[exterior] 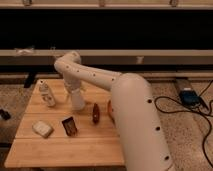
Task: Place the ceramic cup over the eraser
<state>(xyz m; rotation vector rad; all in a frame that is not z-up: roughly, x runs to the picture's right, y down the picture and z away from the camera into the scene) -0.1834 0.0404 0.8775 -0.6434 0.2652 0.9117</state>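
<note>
The whitish tapered ceramic cup stands mid-table, the gripper at its top. The dark, reddish-brown-faced eraser lies apart, nearer the front edge.
</note>
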